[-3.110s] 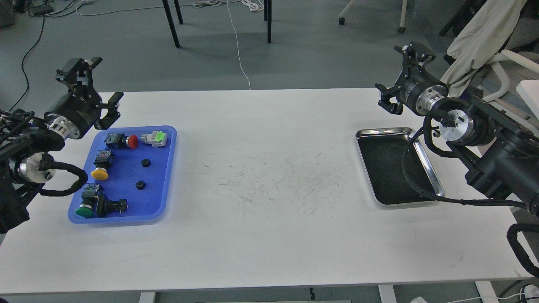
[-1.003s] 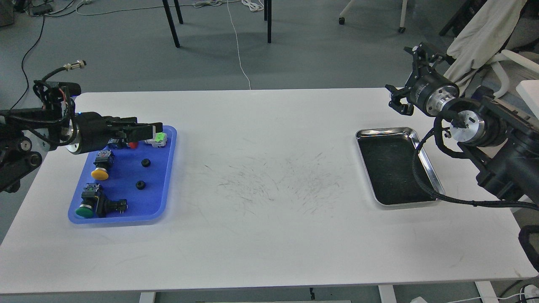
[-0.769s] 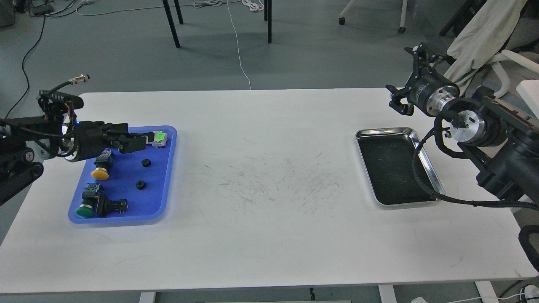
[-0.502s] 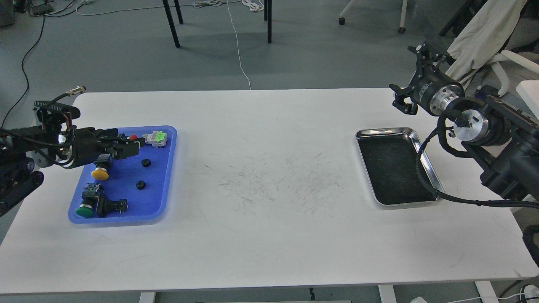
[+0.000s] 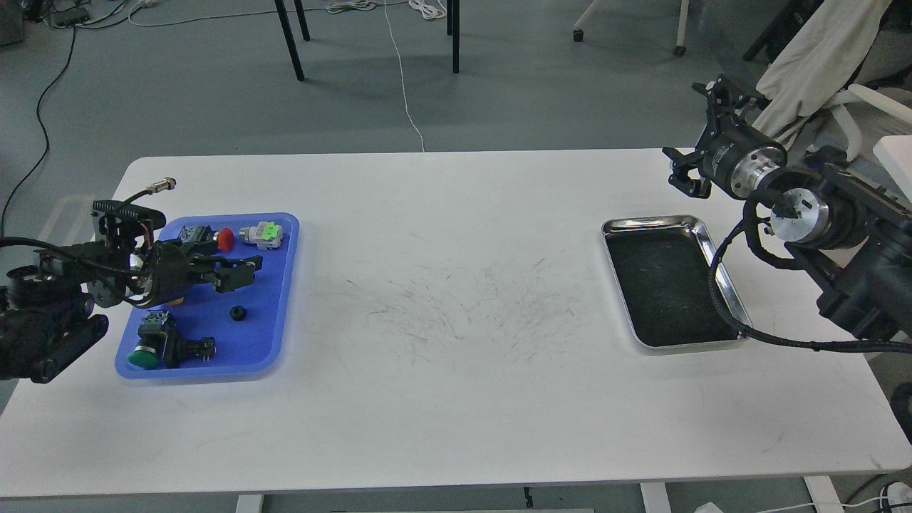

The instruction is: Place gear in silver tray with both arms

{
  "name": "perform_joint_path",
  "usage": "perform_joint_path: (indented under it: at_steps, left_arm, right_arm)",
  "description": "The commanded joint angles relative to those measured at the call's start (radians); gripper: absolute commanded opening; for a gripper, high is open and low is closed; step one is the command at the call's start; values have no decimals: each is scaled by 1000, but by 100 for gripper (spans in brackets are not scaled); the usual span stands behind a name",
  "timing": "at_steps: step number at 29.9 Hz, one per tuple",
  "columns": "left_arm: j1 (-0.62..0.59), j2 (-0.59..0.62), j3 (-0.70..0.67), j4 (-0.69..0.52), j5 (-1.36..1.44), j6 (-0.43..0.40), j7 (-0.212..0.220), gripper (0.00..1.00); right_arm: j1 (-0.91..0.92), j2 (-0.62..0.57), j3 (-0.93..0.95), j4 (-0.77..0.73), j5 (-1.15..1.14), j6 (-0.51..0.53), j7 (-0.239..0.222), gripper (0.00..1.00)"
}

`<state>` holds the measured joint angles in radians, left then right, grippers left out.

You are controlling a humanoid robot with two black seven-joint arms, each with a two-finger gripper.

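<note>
gear (image 5: 237,312) sits loose in blue tray (image 5: 281,242) — left gripper (image 5: 239,274) just above, fingers apart; lower squarely, then close. right gripper (image 5: 695,160) open, idle.

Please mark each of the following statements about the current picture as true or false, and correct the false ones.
1. The silver tray holds no part. True.
2. The left hand is above the silver tray. False: it is over the blue tray, at the other end of the table.
3. A small black gear lies in the blue tray. True.
4. The right hand is holding a gear. False: nothing is visible between its fingers, and it is raised beyond the far end of the silver tray.
5. The red button lies on the bare table. False: it is inside the blue tray, near its far edge.
</note>
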<state>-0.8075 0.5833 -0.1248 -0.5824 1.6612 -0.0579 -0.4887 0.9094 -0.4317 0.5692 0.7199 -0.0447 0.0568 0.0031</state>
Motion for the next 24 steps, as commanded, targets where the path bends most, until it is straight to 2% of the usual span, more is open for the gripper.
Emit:
perform_joint_path:
  at_steps: [1,21,24]
  left_arm:
    - [16,3,1,10,5,12,0,83]
    - [31,-76,2,93,3,35,0,75]
    - [30,-80,2,95,3,35,0,69]
  right_arm:
    - [0,2,0,0,0,0,2,99]
    - [-4,-2,0,0,0,0,2,99]
    - [-4,-1,0,0,0,0,2,99]
